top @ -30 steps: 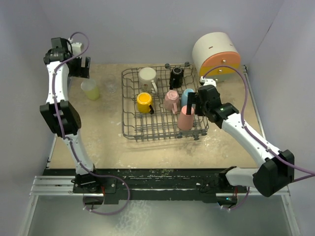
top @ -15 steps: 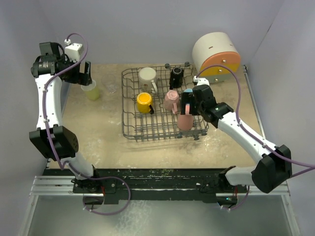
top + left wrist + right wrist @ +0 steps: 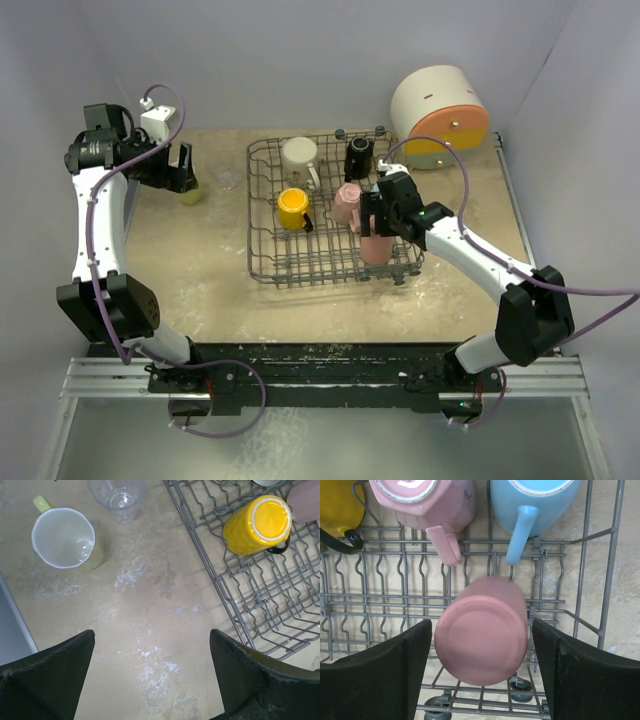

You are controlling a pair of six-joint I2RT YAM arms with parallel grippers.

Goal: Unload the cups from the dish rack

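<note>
We count two cups out: yellow-green cup (image 3: 64,537) and glass (image 3: 120,497) stand on surface (image 3: 150,595), upper left of left-wrist view. Six left in rack (image 3: 265,250): cream (image 3: 299,155), black (image 3: 359,155), yellow (image 3: 257,525), pink (image 3: 427,500), blue (image 3: 535,505), salmon cup (image 3: 480,645). Left end effector (image 3: 151,640) released, empty. Right end effector (image 3: 481,625) spread, straddles salmon cup at rack's lower right in top view, no grip yet. We judge task about quarter done.
</note>
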